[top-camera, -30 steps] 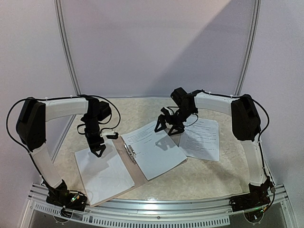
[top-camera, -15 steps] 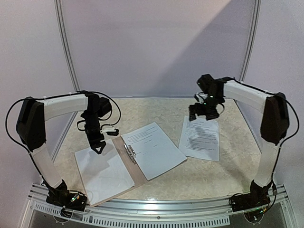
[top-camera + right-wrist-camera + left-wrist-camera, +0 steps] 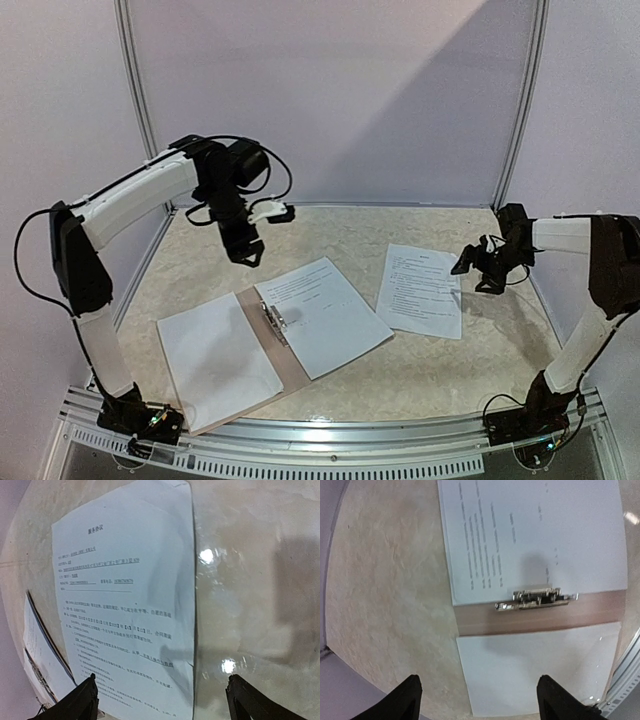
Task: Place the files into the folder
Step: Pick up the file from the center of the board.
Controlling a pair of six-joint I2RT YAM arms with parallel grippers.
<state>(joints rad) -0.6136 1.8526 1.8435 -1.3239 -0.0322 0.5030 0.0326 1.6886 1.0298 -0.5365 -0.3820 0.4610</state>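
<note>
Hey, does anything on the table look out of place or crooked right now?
One printed sheet lies alone on the table, right of the open folder and apart from it. The folder itself sits at a slant to the table's edge.

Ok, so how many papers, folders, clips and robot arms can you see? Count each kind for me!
White paper sheets: 3 showing (more could be hidden underneath)
Brown folder: 1
Metal clip: 1
Robot arms: 2
Total: 7
</note>
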